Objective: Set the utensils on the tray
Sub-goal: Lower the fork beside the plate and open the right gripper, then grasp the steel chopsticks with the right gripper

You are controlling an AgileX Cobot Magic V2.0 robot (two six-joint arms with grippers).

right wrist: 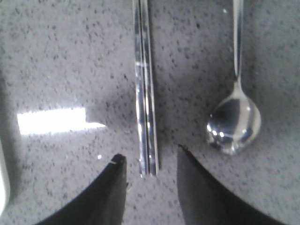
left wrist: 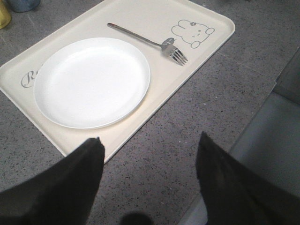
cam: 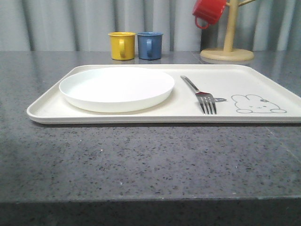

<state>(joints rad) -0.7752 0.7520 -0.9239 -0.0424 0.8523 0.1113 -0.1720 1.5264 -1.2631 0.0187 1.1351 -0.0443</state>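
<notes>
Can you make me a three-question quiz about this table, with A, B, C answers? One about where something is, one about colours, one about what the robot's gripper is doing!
1. Where does the fork lie?
A. on the white plate
B. on the tray, beside the plate
C. on the bare counter

2. What colour is the mug hanging on the wooden stand?
A. red
B. yellow
C. blue

3. How is the right gripper set?
A. shut on the spoon
B. shut on nothing
C. open, one finger each side of the chopsticks' end

Answers: 
1 B, the fork rests on the tray right of the plate. 
2 A, the red mug hangs on the stand. 
3 C, the chopsticks lie between the open fingers, the spoon off to one side.
</notes>
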